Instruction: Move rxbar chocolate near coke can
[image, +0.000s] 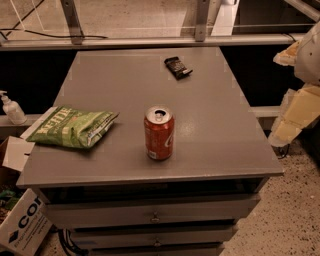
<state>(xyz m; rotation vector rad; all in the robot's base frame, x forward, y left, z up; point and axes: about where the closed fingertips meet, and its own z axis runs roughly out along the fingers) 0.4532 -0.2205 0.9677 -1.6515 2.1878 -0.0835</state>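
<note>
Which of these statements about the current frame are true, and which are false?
1. The rxbar chocolate lies near the far edge of the tabletop, well apart from the coke can. True.
2. The coke can lies tipped on its side. False: it stands upright with its opened top facing up.
3. The green chip bag lies to the left of the coke can in the view, by the tabletop's left edge. True.
4. The end effector is over the tabletop, holding the rxbar chocolate. False: it is at the right edge of the view, off the side of the tabletop and far from the bar.
</note>
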